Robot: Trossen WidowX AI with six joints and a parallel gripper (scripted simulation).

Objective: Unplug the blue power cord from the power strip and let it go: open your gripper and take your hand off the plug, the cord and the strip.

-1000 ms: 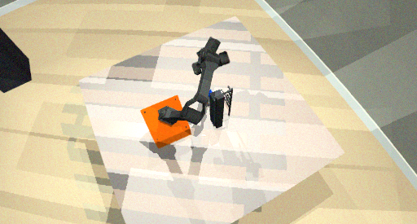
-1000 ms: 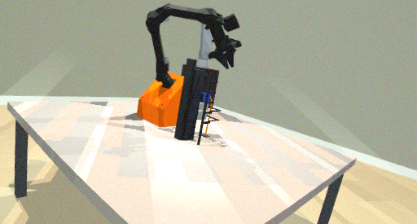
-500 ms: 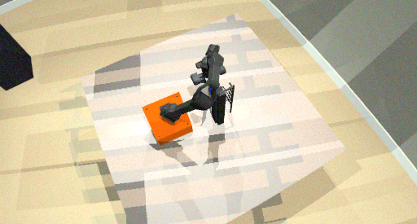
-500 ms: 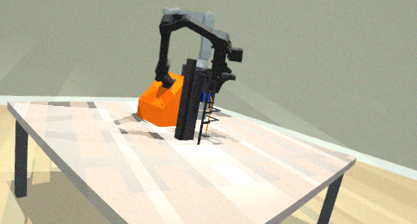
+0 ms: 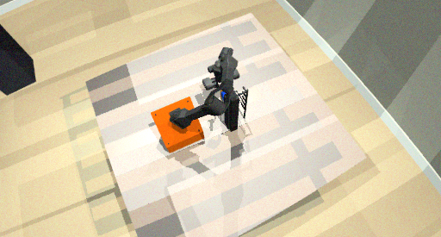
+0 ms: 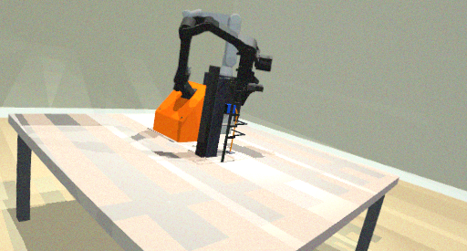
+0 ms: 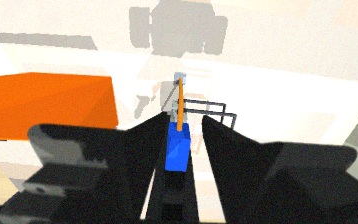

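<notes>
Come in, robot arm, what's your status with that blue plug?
End effector open, fingers either side of the blue plug. Plug unheld, orange cord trailing. Black wire rack close by, possible snag.

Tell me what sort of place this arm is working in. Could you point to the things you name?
Probably a robot test station in a plain room: an arm on an orange base (image 5: pixel 195 137) (image 6: pixel 169 125) (image 7: pixel 50 107), a blue plug (image 6: pixel 230 109) (image 7: pixel 178 150) to work on, and bare grey walls (image 5: pixel 388 53) (image 6: pixel 342 70).

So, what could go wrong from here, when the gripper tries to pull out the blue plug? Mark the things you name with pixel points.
The gripper (image 7: pixel 184 118) is open around the blue plug (image 7: pixel 178 147) (image 6: pixel 230 109), so closing off-centre may push it sideways. The black wire rack (image 7: pixel 210 112) (image 6: pixel 226 134) is near one finger, which might catch it. The orange cord (image 7: pixel 181 102) (image 6: pixel 235 125) hangs from the plug and could snag on the rack.
</notes>
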